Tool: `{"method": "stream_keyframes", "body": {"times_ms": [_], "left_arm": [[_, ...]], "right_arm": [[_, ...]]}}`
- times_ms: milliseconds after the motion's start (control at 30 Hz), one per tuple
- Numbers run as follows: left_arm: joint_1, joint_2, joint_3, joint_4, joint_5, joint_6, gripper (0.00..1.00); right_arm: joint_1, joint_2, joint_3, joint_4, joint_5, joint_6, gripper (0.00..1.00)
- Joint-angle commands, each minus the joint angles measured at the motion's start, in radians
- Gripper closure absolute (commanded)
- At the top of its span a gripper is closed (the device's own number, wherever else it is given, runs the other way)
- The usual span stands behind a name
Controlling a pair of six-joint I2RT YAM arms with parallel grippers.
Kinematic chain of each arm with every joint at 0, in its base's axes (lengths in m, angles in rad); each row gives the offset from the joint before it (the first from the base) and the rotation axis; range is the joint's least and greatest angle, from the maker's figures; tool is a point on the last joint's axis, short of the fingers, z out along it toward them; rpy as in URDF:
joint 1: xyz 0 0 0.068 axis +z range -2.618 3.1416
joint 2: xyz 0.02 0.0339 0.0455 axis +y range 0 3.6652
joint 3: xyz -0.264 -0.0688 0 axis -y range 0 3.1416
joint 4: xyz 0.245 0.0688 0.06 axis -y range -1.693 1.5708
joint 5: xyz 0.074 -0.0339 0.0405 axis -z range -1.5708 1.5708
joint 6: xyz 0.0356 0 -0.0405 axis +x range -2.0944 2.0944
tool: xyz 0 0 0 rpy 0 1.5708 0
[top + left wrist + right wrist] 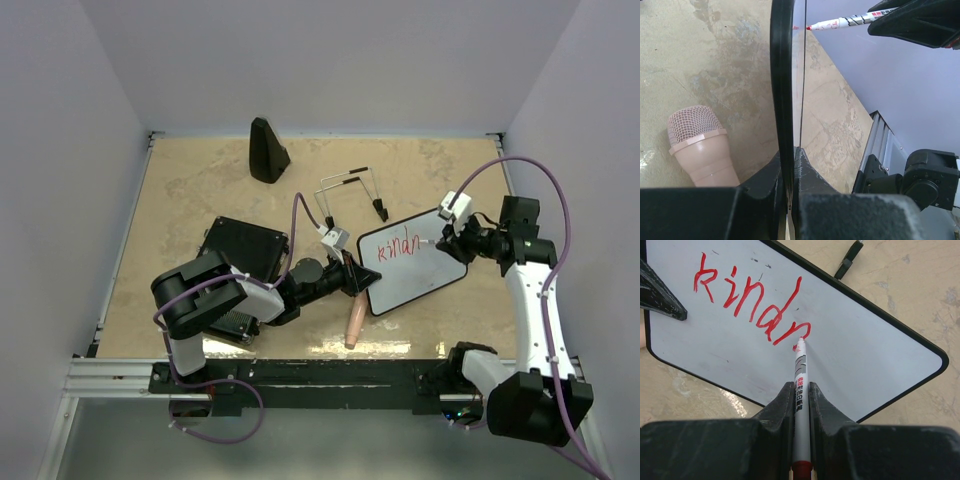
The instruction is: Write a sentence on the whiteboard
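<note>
The whiteboard (425, 265) is a small white board with a thin black frame, tilted on the table, with red letters "kindn" (747, 300) on it. My left gripper (358, 278) is shut on the board's left edge (781, 100) and holds it up. My right gripper (447, 241) is shut on a white marker (799, 385) with a red tip. The tip touches the board just after the last red letter. The marker also shows at the top of the left wrist view (850, 21).
A pink microphone (354, 322) lies under the board's left side, near the front edge. A black ribbed case (245, 250) lies under the left arm. Black wire stand legs (350, 190) lie behind the board. A black cone (266, 150) stands at the back.
</note>
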Motion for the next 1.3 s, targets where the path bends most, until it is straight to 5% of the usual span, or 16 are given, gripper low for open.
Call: {"method": "stream_keyframes", "body": {"times_ms": [0, 1267], "left_arm": [[-0.01, -0.02, -0.018, 0.025, 0.02, 0.051, 1.0], [-0.01, -0.014, -0.014, 0.026, 0.024, 0.057, 1.0]], "right_arm": [[-0.022, -0.004, 0.038, -0.005, -0.044, -0.009, 1.0], [-0.025, 0.023, -0.022, 0.142, 0.065, 0.094, 1.0]]}}
